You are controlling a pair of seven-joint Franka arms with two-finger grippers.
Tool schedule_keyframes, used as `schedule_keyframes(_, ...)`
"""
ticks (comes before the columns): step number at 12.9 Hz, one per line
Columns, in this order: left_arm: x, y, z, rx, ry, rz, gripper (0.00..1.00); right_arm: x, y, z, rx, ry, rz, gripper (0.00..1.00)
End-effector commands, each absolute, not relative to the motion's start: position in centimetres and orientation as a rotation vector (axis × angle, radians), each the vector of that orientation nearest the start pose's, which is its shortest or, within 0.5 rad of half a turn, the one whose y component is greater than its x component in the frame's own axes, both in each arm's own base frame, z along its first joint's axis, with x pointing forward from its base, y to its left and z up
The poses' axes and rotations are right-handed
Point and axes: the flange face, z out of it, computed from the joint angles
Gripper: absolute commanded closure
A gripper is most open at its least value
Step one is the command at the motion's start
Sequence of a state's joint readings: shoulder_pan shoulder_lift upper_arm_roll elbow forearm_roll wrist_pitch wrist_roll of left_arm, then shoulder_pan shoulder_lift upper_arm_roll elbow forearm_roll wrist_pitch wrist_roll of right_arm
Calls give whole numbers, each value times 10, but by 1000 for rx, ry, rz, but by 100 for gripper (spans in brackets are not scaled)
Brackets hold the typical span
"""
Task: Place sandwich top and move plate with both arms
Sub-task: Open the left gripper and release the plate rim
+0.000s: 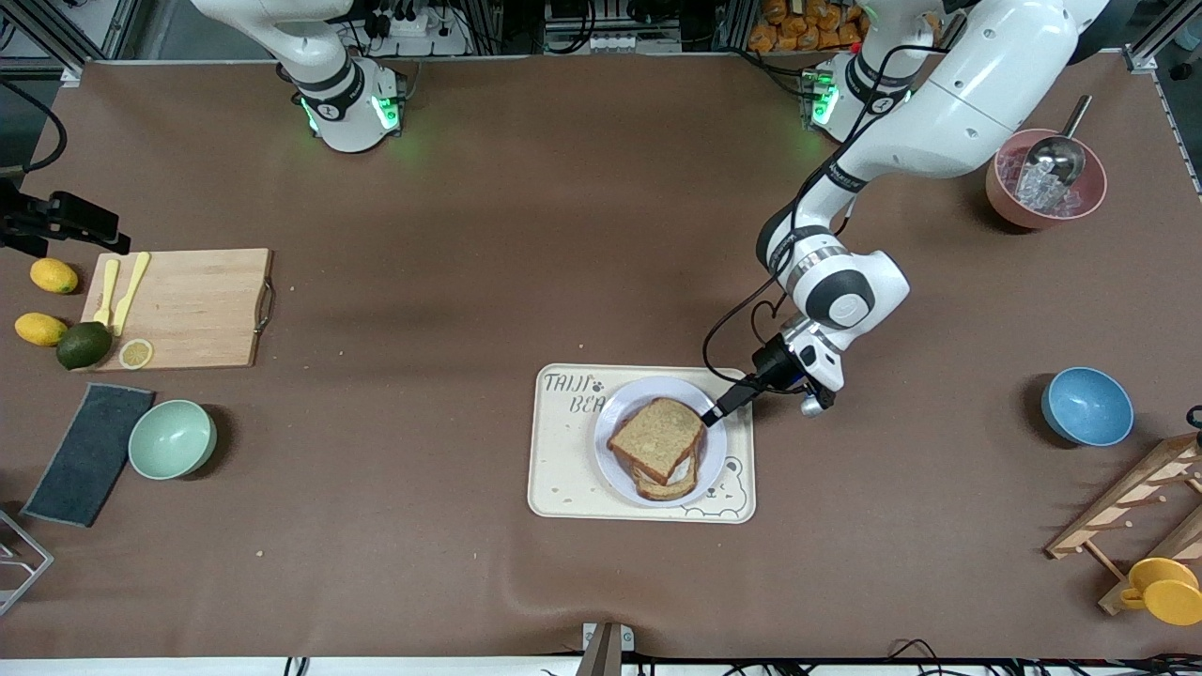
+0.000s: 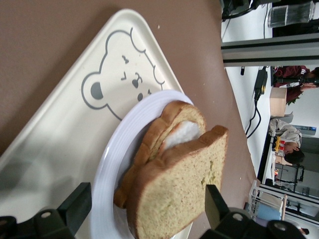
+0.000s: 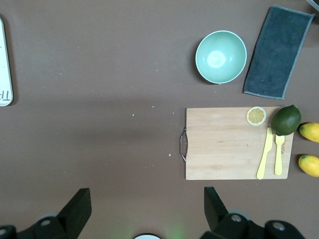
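Note:
The sandwich top (image 1: 657,437) (image 2: 179,194) lies tilted on a lower bread slice (image 1: 669,483) (image 2: 172,122) with white egg (image 2: 182,137) between them. Both rest on the pale round plate (image 1: 716,455) (image 2: 107,184), which stands on the cream bear tray (image 1: 563,469) (image 2: 60,139). My left gripper (image 1: 711,416) (image 2: 147,204) is open at the plate's rim, on the side toward the left arm's end of the table. Its fingers stand either side of the top slice's near corner without pinching it. My right gripper (image 3: 147,204) is open and holds nothing, high over bare table by its own base; it waits.
Toward the right arm's end lie a wooden cutting board (image 1: 188,308) (image 3: 232,143) with yellow cutlery, two lemons (image 1: 53,275), an avocado (image 1: 84,345), a mint bowl (image 1: 172,438) (image 3: 221,57) and a grey cloth (image 1: 89,453). Toward the left arm's end are a blue bowl (image 1: 1086,406), a pink ice bowl (image 1: 1045,178) and a wooden rack (image 1: 1141,498).

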State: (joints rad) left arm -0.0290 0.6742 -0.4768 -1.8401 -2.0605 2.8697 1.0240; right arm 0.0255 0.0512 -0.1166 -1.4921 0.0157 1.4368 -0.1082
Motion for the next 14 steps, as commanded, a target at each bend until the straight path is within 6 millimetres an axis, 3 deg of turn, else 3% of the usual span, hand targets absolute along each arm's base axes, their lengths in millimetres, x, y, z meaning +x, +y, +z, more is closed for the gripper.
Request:
schedule_keyframes(1, 565, -240, 196, 2085, 737, 373, 0, 553, -47, 622, -3115, -9, 162, 0)
schedule_keyframes(6, 565, -230, 211, 2182, 728, 447, 0, 552, -49, 622, -3115, -9, 164, 0)
schedule_keyframes(10, 578, -202, 221, 2333, 616, 574, 0, 553, -52, 622, -3114, 0, 164, 0)
schedule_keyframes(14, 602, -161, 229, 2415, 505, 687, 0, 553, -52, 622, -3114, -2, 162, 0)
